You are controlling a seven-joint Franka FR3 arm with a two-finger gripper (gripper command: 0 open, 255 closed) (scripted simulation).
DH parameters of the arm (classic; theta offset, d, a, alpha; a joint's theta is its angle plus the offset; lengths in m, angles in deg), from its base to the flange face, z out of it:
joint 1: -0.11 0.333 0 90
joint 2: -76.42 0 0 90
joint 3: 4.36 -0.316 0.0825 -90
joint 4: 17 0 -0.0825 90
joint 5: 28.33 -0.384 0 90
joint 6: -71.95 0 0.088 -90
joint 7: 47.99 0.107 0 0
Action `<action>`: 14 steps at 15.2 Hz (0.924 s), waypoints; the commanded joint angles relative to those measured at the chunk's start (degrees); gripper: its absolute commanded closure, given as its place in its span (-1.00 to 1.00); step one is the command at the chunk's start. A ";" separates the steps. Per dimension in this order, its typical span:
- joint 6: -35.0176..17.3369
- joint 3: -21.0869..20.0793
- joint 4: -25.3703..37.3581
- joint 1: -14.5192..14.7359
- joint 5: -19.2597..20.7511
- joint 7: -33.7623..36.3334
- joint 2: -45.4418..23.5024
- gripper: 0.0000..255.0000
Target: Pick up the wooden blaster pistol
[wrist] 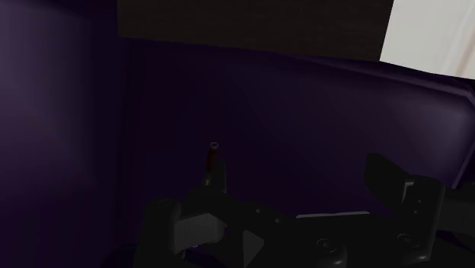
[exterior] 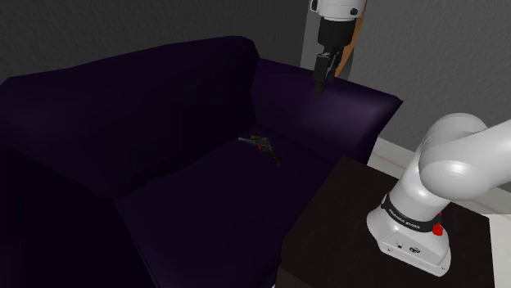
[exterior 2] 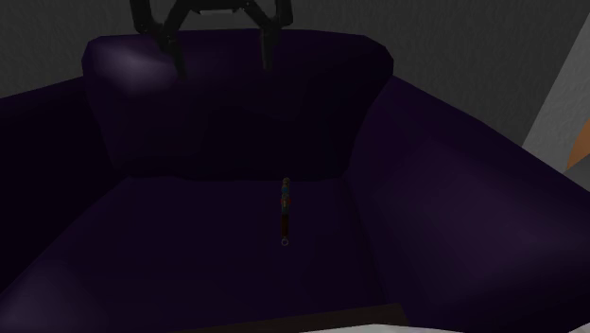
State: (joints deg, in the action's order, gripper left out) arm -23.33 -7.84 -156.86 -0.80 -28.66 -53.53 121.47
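Blaster pistol (exterior: 264,147), slim, reddish-brown with a grey end, is lying on the dark purple sofa (exterior: 164,106) seat; black jaws are hanging released above it; lettering on the arm's base band (exterior: 407,219) too small to read.

We see a dark purple sofa (exterior: 147,106) with a broad seat (exterior: 205,196), a high backrest (exterior 2: 236,104) and a thick armrest (exterior: 327,110). Behind it stands a grey wall (exterior: 442,57) with a pale skirting board (exterior: 397,155) along its foot. In the second exterior view, an orange shape (exterior 2: 579,149) shows at the right edge.
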 commanded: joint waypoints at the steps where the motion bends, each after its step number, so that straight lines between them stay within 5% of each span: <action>1: 0.00 0.00 0.00 0.00 0.00 0.00 0.00 -1.00; 14: -18.68 -0.04 5.52 -3.00 2.04 3.06 -28.48 -1.00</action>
State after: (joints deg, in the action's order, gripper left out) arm -41.00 -7.84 -152.53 -3.60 -26.80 -50.85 95.51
